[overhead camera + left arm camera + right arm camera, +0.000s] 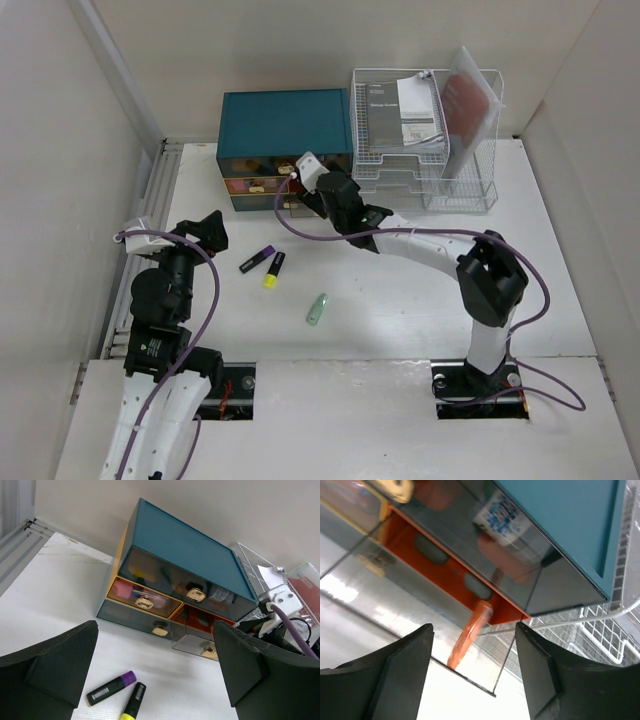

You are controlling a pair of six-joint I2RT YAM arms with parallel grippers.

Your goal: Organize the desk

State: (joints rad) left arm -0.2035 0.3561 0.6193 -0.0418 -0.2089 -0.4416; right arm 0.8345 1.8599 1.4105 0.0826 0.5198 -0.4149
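Plainly, over the white desk (420,300) (pale walls (60,150) around), left pincer (155,635) and right pincer (474,632) both gape.

From my station I see the white desk (400,320) carrying a teal drawer chest (285,120) at its back edge, with a wire rack (462,192) just beside it on the right. Left of centre, a purple-capped highlighter (258,260) and a yellow-capped highlighter (274,270) lie just beside each other. A small pale green object (317,309) lies on its own near the middle.
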